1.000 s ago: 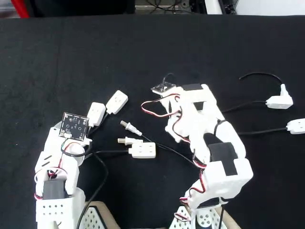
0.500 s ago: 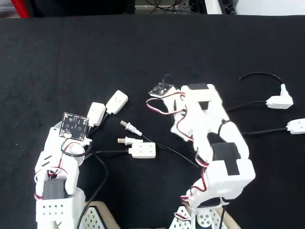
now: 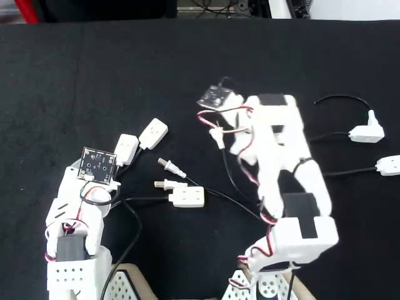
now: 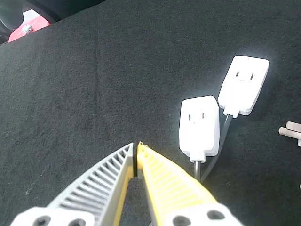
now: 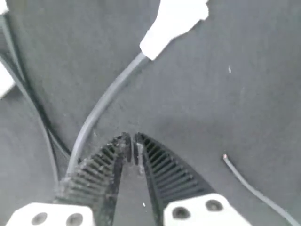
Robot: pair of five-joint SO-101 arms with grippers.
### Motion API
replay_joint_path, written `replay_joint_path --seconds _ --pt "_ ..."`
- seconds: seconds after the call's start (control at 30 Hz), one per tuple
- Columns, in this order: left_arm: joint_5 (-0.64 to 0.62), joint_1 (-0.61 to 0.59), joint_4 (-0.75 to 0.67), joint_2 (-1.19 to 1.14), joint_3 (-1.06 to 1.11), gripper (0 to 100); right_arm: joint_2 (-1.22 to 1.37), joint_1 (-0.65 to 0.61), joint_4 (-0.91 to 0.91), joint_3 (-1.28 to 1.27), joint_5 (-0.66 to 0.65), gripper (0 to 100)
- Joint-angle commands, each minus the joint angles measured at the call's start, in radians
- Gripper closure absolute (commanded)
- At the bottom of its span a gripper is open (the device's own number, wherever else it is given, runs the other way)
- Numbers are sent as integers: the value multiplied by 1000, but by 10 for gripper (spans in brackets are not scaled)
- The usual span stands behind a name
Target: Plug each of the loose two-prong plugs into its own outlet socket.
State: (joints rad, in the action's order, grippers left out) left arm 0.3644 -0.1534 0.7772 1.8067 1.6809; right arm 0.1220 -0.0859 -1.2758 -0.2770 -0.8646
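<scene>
Black table (image 3: 75,62) carries everything.

Right arm (image 3: 281,162) is stretched out over mid-table. Left arm (image 3: 78,212) sits folded near its base at the near left.

Right jaws: pressed together, gripping nothing, tips just above the cloth. A grey cable (image 5: 101,108) passes close beside them and runs to a white cable end (image 5: 174,21). I cannot tell which piece that is.

Left jaws: shut tip to tip, empty, aimed at bare cloth just beside the near outlet (image 4: 200,125). Its lead runs alongside the yellow jaw.

Far outlet (image 4: 243,84) lies against the near one at a corner. Both lie slots up, nothing plugged in.

Block outlet (image 3: 187,197) lies mid-table, a plug along its back edge with prongs poking toward the left arm's side. Slim plug (image 3: 170,167) lies loose between it and the outlet pair, touching neither.

Right plug (image 3: 367,131) lies at the far right on a black lead, well apart from the rest. Edge block (image 3: 389,164) sits near it, at the picture's right edge.
</scene>
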Motion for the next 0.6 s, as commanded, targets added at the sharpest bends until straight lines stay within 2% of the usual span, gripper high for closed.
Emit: replay_joint_path --seconds 0.0,0.1,0.2,0.33,0.5,0.57 --pt "5 -5 8 6 18 970 -39 -78 80 59 126 864" --pt "5 -5 8 6 18 970 -38 -144 176 51 193 743" --pt "5 -5 8 6 18 970 -8 -190 235 44 210 685" --pt "5 -5 8 6 18 970 102 -189 307 36 204 684" --pt "5 -5 8 6 18 970 269 -84 341 113 143 689" --pt "5 -5 8 6 18 970 309 -58 341 143 123 736"
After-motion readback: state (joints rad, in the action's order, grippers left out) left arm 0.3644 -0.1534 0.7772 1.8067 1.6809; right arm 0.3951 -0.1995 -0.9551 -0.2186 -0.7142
